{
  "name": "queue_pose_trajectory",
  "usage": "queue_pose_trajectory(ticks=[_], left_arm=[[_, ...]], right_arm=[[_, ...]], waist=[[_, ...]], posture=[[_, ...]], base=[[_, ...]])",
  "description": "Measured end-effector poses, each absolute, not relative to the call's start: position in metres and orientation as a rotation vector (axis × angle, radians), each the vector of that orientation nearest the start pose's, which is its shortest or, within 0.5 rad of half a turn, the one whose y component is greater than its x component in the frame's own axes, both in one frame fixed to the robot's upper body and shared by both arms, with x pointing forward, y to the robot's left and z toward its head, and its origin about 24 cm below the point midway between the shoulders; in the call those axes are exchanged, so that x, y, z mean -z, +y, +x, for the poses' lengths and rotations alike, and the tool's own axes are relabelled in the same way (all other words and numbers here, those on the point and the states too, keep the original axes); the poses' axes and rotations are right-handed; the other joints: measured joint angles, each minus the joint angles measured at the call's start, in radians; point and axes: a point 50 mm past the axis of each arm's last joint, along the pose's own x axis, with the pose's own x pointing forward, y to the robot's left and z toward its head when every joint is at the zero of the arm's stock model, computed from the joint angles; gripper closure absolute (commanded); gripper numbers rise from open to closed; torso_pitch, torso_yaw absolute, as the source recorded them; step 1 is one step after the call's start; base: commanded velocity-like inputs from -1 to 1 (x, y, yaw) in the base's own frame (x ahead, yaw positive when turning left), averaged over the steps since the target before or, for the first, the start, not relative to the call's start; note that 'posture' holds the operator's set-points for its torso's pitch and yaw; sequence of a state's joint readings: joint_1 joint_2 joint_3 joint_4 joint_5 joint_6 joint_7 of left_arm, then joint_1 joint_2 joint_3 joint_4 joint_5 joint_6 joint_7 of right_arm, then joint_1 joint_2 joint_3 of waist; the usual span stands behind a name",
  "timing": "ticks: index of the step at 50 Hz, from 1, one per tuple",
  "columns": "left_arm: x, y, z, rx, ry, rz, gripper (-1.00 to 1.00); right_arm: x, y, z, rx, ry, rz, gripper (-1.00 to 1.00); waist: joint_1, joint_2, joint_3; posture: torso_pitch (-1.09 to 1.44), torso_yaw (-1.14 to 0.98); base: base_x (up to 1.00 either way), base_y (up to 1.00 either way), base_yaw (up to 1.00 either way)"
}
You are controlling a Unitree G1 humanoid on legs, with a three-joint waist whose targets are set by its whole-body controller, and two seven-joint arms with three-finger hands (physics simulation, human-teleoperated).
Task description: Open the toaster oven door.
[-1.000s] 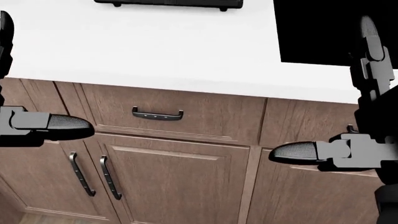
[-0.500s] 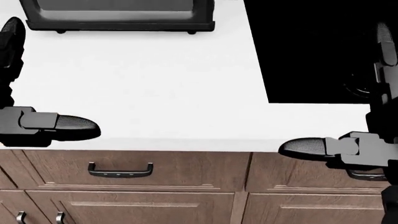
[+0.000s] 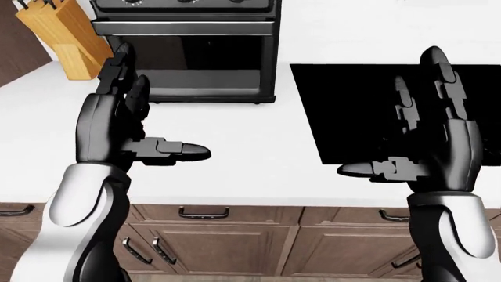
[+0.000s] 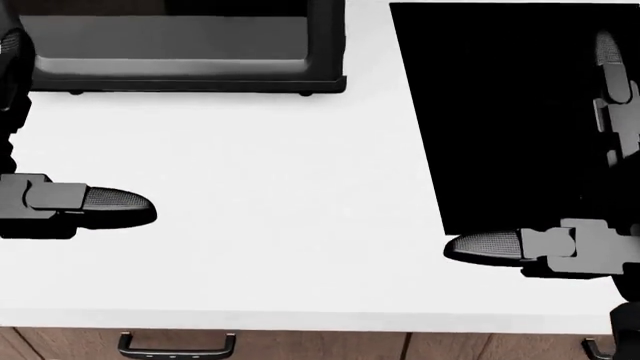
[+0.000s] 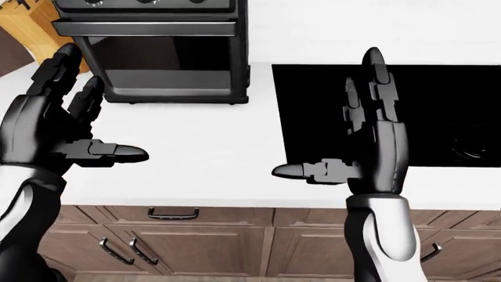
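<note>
The black toaster oven (image 3: 185,54) stands on the white counter (image 3: 251,147) at the top of the left-eye view. Its glass door is closed, with the bar handle (image 3: 184,27) across its upper edge and knobs above. My left hand (image 3: 155,110) hovers over the counter just below and left of the oven, fingers up, thumb pointing right, open and touching nothing. My right hand (image 3: 387,114) is raised the same way over the black cooktop (image 3: 352,100), open and empty. The head view shows the oven's lower part (image 4: 180,45) and both thumbs.
A wooden knife block (image 3: 59,38) stands to the left of the oven. Brown drawers with dark handles (image 3: 204,212) and cabinet doors (image 3: 211,252) run under the counter's near edge. A cooktop burner ring (image 5: 470,147) shows at the right.
The camera has tilted up: the cabinets slid off the bottom of the head view and more of the oven came in at the top. Both hands keep their open pose.
</note>
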State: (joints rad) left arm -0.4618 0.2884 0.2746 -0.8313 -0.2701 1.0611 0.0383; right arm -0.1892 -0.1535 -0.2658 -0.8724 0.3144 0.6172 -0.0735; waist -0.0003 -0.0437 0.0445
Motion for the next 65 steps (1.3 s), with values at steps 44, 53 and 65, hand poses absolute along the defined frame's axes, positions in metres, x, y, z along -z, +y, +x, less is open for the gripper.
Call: queue_pose_trajectory(ticks=[44,53,65], left_arm=[[-0.242,0.196,0.240,-0.067,-0.264,0.110,-1.00],[-0.252,0.191,0.232,-0.044,-0.342,0.114,-1.00],[-0.252,0.188,0.235,-0.023,-0.323,0.119,-1.00]], right_arm=[[-0.219,-0.181,0.217,0.000,-0.447,0.088,-1.00],[-0.229,-0.184,0.209,0.017,-0.511,0.078,-1.00],[-0.228,-0.185,0.209,0.025,-0.490,0.079,-1.00]], waist=[[-0.004,0.059,0.013],[0.008,0.024,-0.050],[0.007,0.049,-0.169]], posture=[[-0.04,0.00],[-0.13,0.00],[-0.25,0.00]], base=[[0.14,0.00,0.00],[0.00,0.00,0.00],[0.00,0.00,0.00]])
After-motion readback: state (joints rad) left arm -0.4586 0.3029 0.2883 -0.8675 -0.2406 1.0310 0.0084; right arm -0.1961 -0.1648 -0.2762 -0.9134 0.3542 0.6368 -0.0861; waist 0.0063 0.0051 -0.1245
